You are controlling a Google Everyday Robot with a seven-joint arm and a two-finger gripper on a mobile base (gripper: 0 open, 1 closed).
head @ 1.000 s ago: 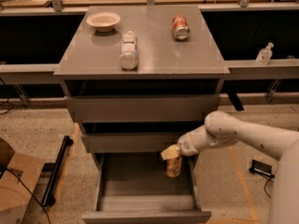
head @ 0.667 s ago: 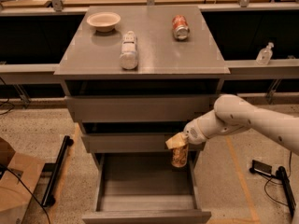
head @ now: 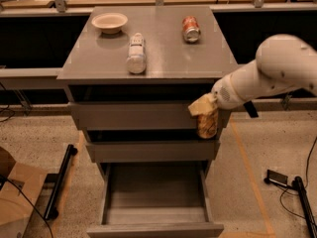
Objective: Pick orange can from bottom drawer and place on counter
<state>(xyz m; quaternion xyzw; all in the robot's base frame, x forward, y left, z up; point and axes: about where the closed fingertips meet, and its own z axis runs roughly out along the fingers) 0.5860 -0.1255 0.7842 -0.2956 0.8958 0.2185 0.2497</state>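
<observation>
My gripper (head: 204, 114) is shut on the orange can (head: 207, 125), an orange-brown can hanging below the fingers. It is held in front of the two upper drawer fronts, near the cabinet's right edge and just below the level of the counter (head: 163, 53). The bottom drawer (head: 156, 197) stands pulled open below, and its inside looks empty. My white arm (head: 277, 68) reaches in from the right.
On the counter lie a white bottle (head: 136, 52) on its side, a red-and-white can (head: 190, 29) and a shallow bowl (head: 109, 22). Wooden benches run behind. A cardboard box (head: 15, 197) and a black bar (head: 59, 182) are at the left; cables lie on the floor at the right.
My gripper has lifted the orange can up out of the bottom drawer, from the drawer's right side to the height of the upper drawers. My arm has risen with it.
</observation>
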